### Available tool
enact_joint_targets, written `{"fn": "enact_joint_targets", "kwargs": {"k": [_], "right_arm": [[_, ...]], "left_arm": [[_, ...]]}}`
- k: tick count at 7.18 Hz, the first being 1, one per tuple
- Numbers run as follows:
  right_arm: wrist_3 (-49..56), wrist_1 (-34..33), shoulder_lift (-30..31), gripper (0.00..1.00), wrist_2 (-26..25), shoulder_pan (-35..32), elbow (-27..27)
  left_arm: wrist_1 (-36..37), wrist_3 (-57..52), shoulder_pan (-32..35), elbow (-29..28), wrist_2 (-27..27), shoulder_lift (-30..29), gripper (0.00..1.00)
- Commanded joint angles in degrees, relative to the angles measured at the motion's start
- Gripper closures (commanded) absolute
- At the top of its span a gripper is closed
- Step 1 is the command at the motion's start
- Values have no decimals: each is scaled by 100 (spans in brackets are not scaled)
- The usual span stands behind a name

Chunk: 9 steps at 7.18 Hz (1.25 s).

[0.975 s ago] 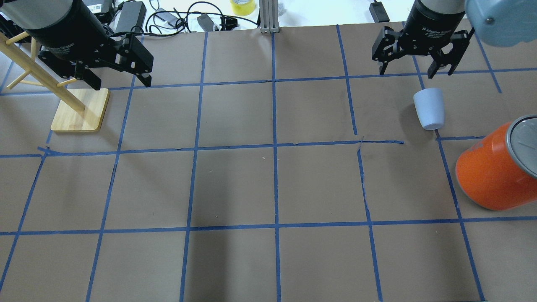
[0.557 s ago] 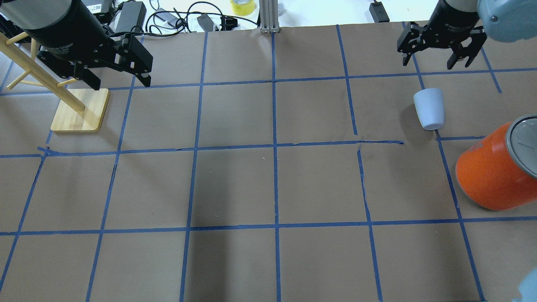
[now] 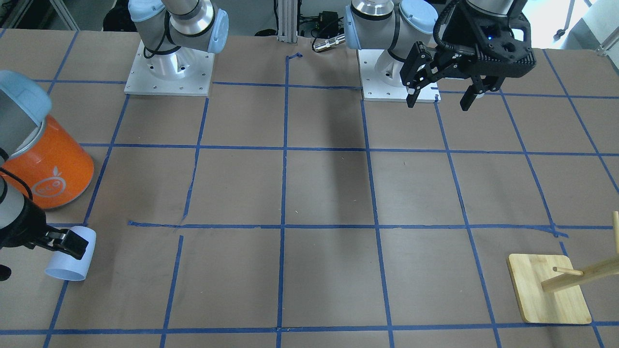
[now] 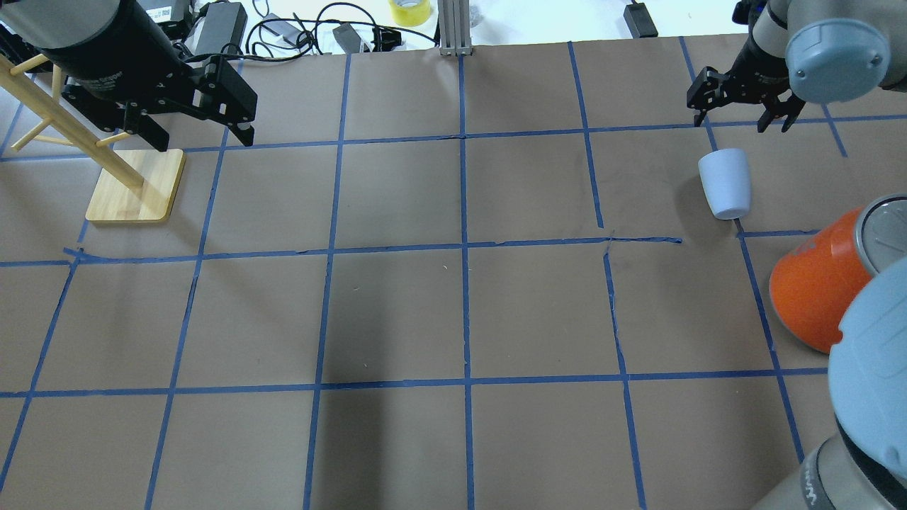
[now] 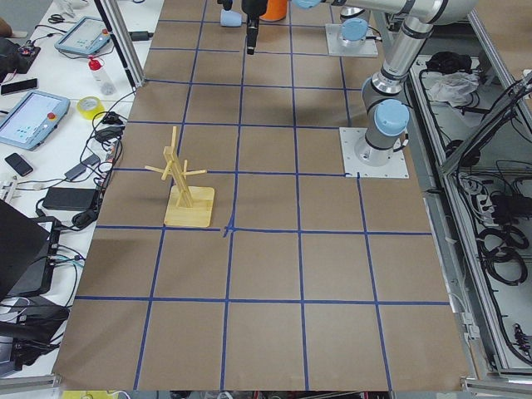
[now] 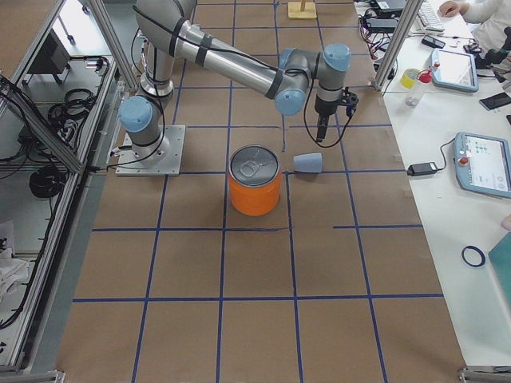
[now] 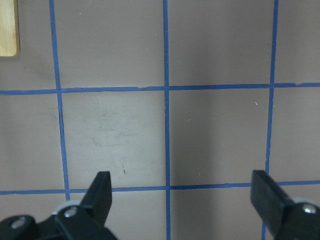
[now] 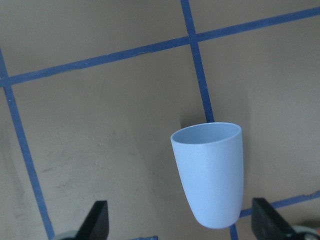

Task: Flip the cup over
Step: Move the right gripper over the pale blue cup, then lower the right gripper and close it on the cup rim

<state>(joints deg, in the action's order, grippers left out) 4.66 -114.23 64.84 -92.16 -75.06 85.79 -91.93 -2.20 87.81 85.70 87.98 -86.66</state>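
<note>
The right gripper (image 4: 737, 119) is sinking lower at the upper right, its fingers spread wide. Nearest, at the right edge, the can (image 4: 808, 297) is standing. Beyond it the cup (image 4: 725, 184) is lying on its side, just below that gripper. At the upper left, the left gripper (image 4: 203, 138) is hanging with its fingers apart.

Orange can (image 4: 811, 297) partly hidden by right arm (image 4: 875, 368), cup (image 3: 67, 268) partly behind fingers (image 3: 72, 244), wooden rack (image 3: 537, 295) cropped.
</note>
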Motion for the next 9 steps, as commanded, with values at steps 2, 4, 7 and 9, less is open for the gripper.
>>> {"fn": "enact_joint_targets", "kwargs": {"k": [2,4,7,9], "right_arm": [[869,-495,-533,0,40,298,17],[888,-486,-621,0,40,308,122],[984,-636,-700,0,-4,317,298],[1116,-645,-779,1,-4,326,316]], "left_arm": [[0,0,0,0,0,0,0],[-9,0,0,0,0,0,0],[0,0,0,0,0,0,0],[0,0,0,0,0,0,0]]}}
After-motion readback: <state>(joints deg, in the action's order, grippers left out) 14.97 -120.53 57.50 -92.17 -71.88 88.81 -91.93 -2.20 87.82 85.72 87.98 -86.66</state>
